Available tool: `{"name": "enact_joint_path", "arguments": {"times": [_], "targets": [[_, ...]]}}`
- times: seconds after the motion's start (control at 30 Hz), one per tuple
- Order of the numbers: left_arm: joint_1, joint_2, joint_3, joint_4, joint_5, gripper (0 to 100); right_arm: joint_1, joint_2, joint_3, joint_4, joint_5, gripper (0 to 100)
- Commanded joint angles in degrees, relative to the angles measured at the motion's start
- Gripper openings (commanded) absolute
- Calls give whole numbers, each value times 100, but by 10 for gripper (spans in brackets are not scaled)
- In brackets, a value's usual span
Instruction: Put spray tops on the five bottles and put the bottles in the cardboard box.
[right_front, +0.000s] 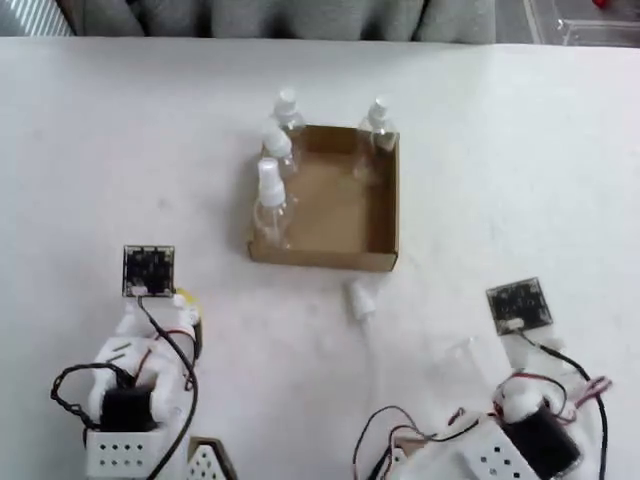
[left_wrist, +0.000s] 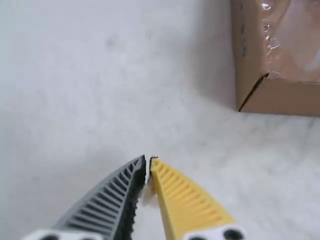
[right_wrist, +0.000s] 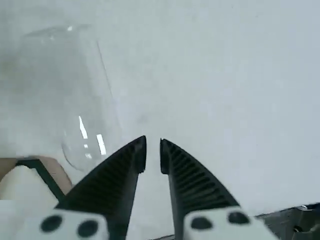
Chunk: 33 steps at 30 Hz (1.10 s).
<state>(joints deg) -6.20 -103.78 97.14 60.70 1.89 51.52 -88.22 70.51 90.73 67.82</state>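
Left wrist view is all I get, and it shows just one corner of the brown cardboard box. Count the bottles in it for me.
Observer: Four clear plastic bottles with white spray tops stand in the brown cardboard box. Three are along the wall on the left arm's side and one is in the far opposite corner.
Operator: Find the fifth one.
Observer: The fifth clear bottle lies on the white table close to the right gripper. No white top shows on it.
Operator: Locate its top.
Observer: A loose white spray top lies on the table just in front of the box, between the two arms.
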Motion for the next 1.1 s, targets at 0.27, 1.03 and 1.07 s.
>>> {"name": "enact_joint_path", "arguments": {"times": [0.27,1.03,1.07], "targets": [[-66,-66,-9,53,-53,24,2246,2044,202,-22,2910,15],[-66,-66,-9,53,-53,24,1024,5455,-1345,-92,2778,18],[-66,-66,-9,53,-53,24,1024,5455,-1327,-268,2541,18]]}}
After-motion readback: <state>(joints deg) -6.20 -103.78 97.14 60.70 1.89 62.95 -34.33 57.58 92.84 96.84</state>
